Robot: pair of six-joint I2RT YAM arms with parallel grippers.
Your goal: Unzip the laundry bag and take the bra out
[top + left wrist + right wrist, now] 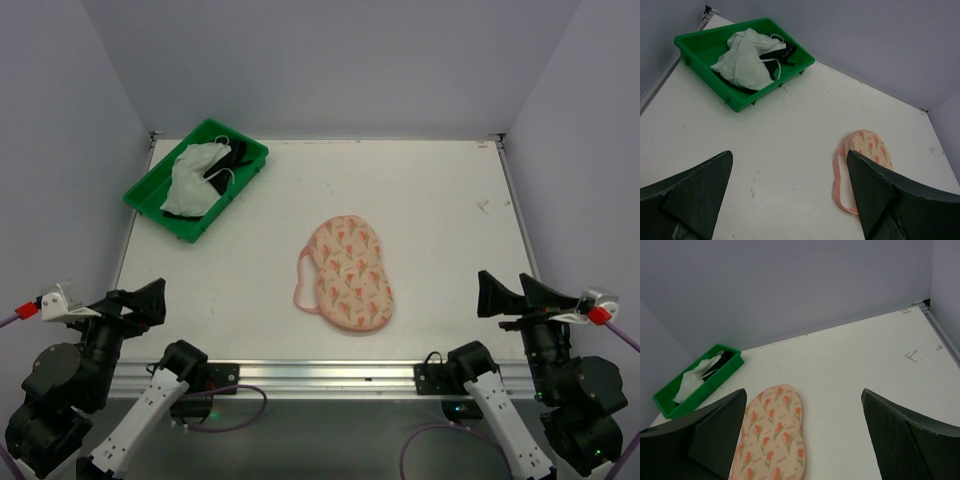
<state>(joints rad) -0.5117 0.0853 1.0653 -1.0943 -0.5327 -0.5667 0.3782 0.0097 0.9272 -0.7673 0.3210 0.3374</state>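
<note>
The laundry bag (pixel 350 272) lies flat on the white table, a little right of centre, printed side up. A pink trim band (pixel 300 285) loops off its left edge. The bag also shows in the left wrist view (pixel 871 145) and the right wrist view (pixel 772 435). White and black clothing lies bunched in the green tray (pixel 232 195) at the far left, also in the left wrist view (pixel 747 60). My left gripper (pixel 135 300) (pixel 789 155) is open and empty at the near left edge. My right gripper (pixel 512 292) (pixel 803 391) is open and empty at the near right edge.
The green tray (pixel 775 87) (pixel 705 390) stands near the table's back left corner. Grey walls close the table at the back and both sides. A metal rail (pixel 320 375) runs along the near edge between the arm bases.
</note>
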